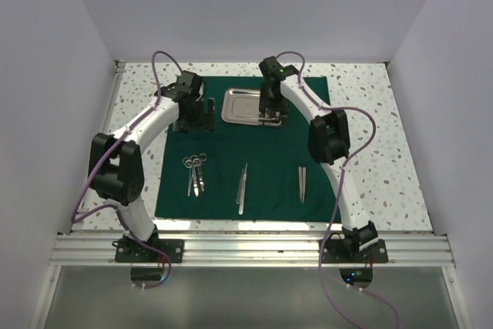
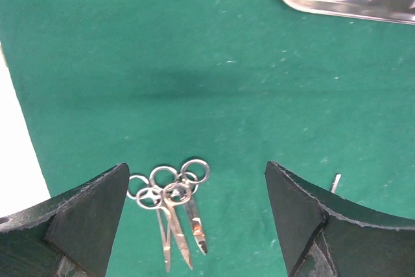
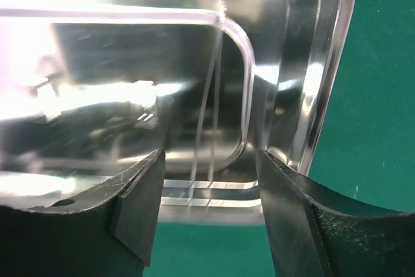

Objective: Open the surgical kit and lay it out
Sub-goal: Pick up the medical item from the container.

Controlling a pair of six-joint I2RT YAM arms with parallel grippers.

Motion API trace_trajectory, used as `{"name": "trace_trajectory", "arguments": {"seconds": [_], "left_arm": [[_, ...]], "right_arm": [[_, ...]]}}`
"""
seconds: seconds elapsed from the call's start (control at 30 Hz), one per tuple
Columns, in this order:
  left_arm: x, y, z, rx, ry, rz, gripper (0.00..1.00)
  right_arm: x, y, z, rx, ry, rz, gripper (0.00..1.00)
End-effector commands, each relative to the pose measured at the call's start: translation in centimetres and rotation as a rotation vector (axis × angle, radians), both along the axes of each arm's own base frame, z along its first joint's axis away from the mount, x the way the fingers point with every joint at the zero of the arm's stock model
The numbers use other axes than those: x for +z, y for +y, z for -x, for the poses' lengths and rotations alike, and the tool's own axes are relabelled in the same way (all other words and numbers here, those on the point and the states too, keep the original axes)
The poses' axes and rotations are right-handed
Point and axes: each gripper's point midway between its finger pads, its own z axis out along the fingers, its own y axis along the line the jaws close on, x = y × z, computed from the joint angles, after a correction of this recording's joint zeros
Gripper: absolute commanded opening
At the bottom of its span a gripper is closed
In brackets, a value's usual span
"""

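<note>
A: Where's the kit?
B: The cloth (image 1: 262, 167) lies flat on the tabletop (image 1: 370, 113); tray (image 1: 243, 105) upper centre, long axis left-right; scissors (image 1: 195, 171) and tweezers (image 1: 242, 186) below, lengthwise top-to-bottom.
A: Grip?
B: The left pincer (image 2: 196, 165) is apart over the cloth; the right pincer (image 3: 209, 154) is apart, astride a thin tool in the tray.

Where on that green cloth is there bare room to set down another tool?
Widest bare patch: the green cloth's middle band, between the steel tray and the scissors, middle tweezers and right tweezers. Narrower gaps separate those three. Crowded around the tray, by the left claw and right claw.
</note>
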Motion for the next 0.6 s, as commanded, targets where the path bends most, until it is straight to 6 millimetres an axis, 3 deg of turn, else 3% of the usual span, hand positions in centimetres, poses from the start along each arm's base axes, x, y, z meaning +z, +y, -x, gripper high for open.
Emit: {"name": "trace_trajectory", "arguments": {"seconds": [0.0,0.1,0.2,0.37,0.5,0.57], "left_arm": [[2.4,1.0,-0.5,0.013,-0.088,-0.003,0.90],[2.4,1.3,-0.3,0.018,-0.091,-0.012,0.90],[2.4,1.4,-0.2,0.017,-0.093,-0.017,0.90],[2.4,1.2,-0.3,0.010,-0.092,-0.010,0.90],[2.3,1.0,-0.4,0.006,-0.086,0.000,0.90],[2.2,0.8,-0.4,0.003,-0.082,0.008,0.90]], "right_arm": [[-1.0,0.0,-0.1,0.023,-0.019,0.098,0.61],[-2.4,0.0,0.5,0.024,0.009,0.113,0.52],[-2.6,-0.2,0.7,0.010,0.015,0.118,0.23],[-2.4,-0.6,1.4,0.009,0.031,0.137,0.00],[-0.8,-0.9,1.4,0.016,0.004,0.137,0.00],[2.5,-0.8,0.5,0.025,-0.064,0.126,0.00]]}}
